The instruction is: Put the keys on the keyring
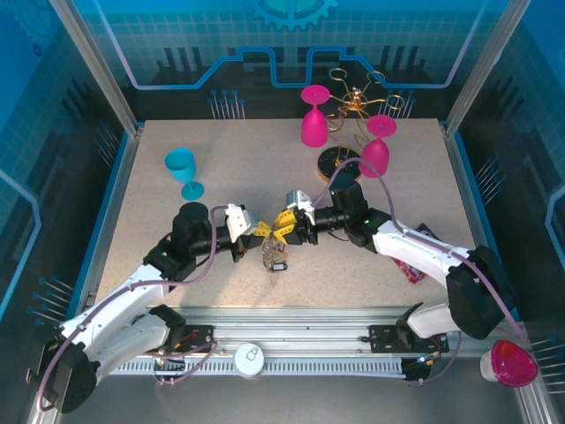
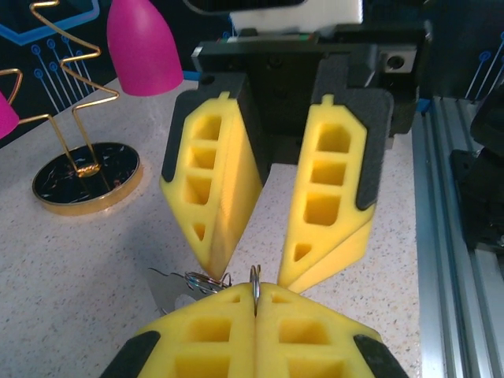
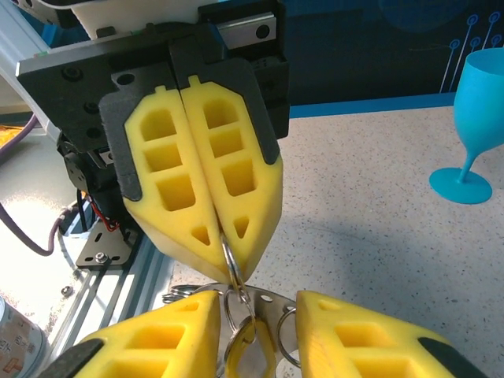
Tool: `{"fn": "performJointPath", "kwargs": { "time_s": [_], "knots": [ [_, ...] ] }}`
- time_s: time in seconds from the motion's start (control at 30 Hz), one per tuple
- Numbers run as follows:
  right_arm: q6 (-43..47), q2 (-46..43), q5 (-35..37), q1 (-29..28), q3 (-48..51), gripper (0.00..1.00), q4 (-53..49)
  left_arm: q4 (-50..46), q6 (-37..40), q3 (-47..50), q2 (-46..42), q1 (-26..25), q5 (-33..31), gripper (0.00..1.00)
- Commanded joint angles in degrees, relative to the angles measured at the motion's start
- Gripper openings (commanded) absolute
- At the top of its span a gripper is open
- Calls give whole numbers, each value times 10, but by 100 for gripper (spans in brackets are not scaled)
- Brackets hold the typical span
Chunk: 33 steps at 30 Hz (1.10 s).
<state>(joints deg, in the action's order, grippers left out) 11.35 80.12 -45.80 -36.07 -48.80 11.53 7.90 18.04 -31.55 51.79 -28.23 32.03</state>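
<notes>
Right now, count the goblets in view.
3: blue goblet upright, left; first pink goblet inverted, back centre; second pink goblet inverted by the gold wire stand.

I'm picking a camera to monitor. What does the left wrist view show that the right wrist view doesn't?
Left wrist, not right wrist: the gold wire stand and a pink goblet. Right wrist, not left wrist: a blue goblet and a yellow-headed key. Both: the left claw shut on a metal ring, facing the open right claw.

Speckled table (image 1: pixel 221 141) carries a blue goblet (image 1: pixel 183 168), pink goblets (image 1: pixel 313 119), wire stand (image 1: pixel 331 162).
</notes>
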Motion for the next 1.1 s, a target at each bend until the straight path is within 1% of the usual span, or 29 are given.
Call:
{"fn": "performJointPath", "kwargs": {
  "time_s": [0.0,0.13,0.23,0.37,0.43,0.47,0.53,0.57,0.6,0.7,0.8,0.87,0.93,0.97,1.07],
  "knots": [
    [-8,9,-27,-2,-5,29,23,44,-14,7,-8,0,34,0],
    [-7,13,-34,-3,-9,24,25,53,-20,10,-6,0,40,0],
    [-11,12,-43,-3,-10,17,33,52,-20,10,-4,0,43,0],
    [-9,9,-52,-4,-11,0,36,40,-13,7,-3,1,40,0],
    [-2,7,-52,-4,-13,0,25,21,-5,0,-1,0,29,1],
    [6,6,-50,-4,-13,0,13,7,2,-5,-1,1,23,8],
    [24,3,-46,-4,-30,0,-25,-26,21,-17,2,1,14,13],
    [39,2,-42,-4,-39,0,-53,-45,33,-26,4,1,8,17],
    [55,2,-35,-6,-49,0,-84,-61,41,-33,6,1,3,18],
    [120,10,-10,-16,-92,0,-199,-113,73,-59,18,0,0,19],
    [167,22,17,-27,-135,0,-286,-160,101,-84,34,0,-1,17],
    [195,32,40,-35,-165,0,-344,-187,118,-99,43,0,-3,12],
    [215,41,53,-40,-192,0,-388,-208,132,-112,51,-1,-4,4],
    [221,43,55,-42,-203,0,-404,-216,137,-117,54,-1,-5,1],
    [222,42,50,-44,-214,0,-413,-224,143,-123,59,-1,-8,0]
  ]
}}
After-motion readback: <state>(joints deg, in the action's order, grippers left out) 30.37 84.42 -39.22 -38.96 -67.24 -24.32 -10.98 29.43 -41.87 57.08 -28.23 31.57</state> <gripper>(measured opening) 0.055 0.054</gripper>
